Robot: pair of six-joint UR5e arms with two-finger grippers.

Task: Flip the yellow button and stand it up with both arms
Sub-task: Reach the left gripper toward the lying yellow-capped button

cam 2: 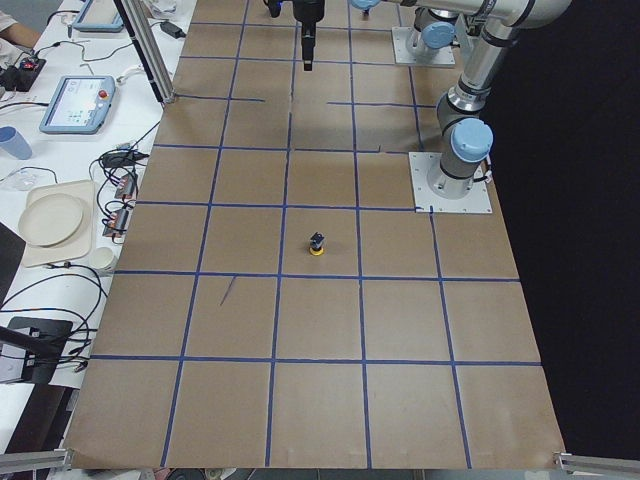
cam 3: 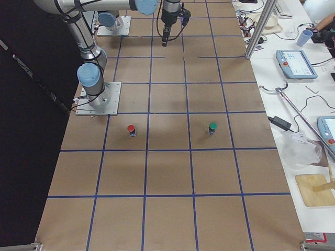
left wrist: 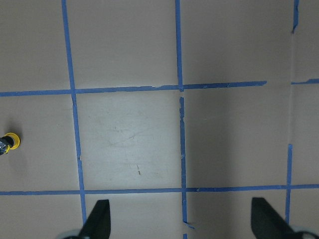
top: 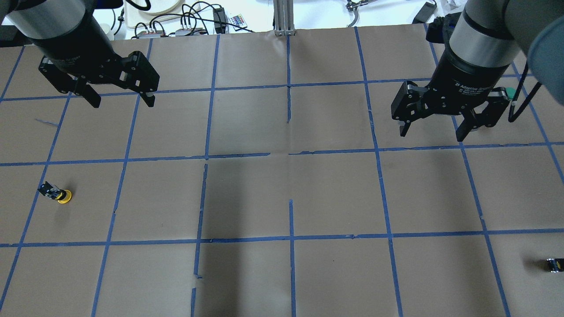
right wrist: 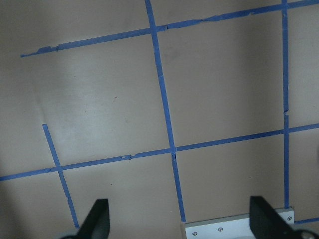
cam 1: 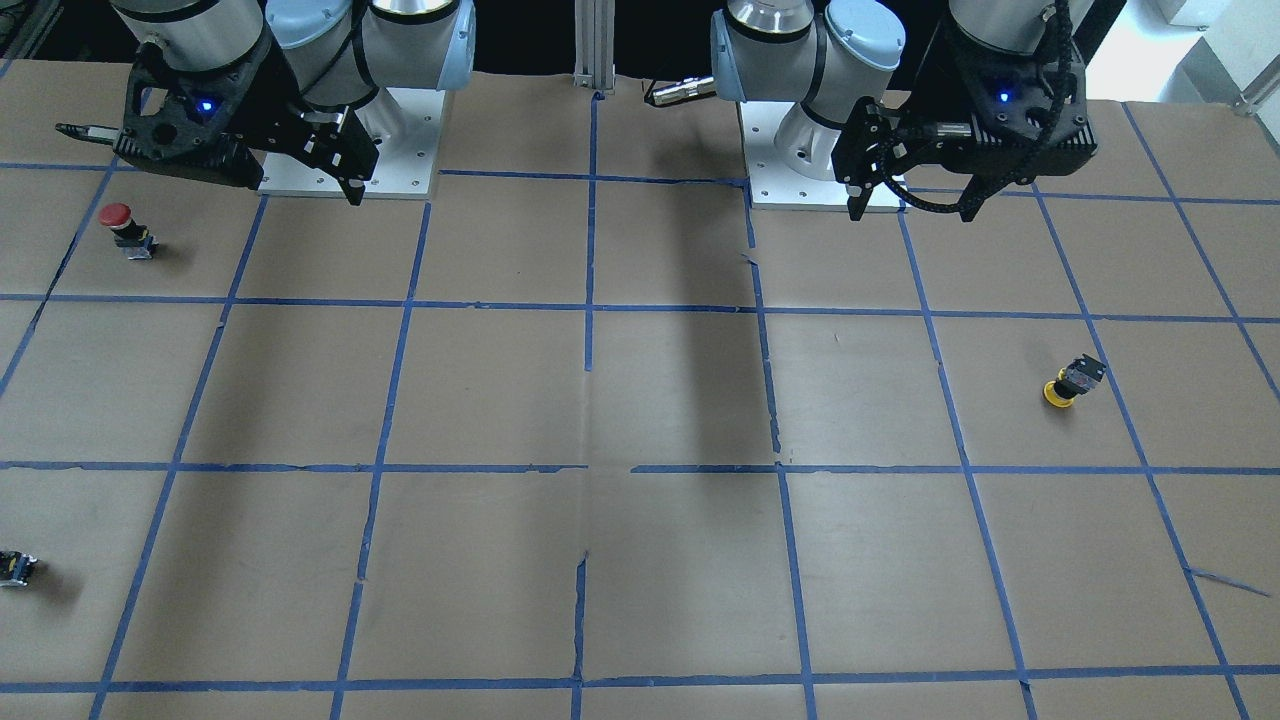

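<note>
The yellow button [cam 1: 1072, 382] lies tipped over on the brown paper, its yellow cap low and its black-and-grey body sticking out sideways. It also shows in the overhead view [top: 56, 193], in the exterior left view [cam 2: 317, 243] and at the left edge of the left wrist view [left wrist: 9, 143]. My left gripper [top: 122, 104] is open and empty, high above the table and well behind the button; its fingertips [left wrist: 97, 219] frame bare paper. My right gripper [top: 432, 134] is open and empty on the far side of the table, its fingertips [right wrist: 97, 219] over taped squares.
A red-capped button [cam 1: 122, 228] stands near the right arm's base plate [cam 1: 400, 150]. A green-capped button [cam 3: 212, 127] stands farther out. Cables and gear [top: 189, 22] lie beyond the far edge.
</note>
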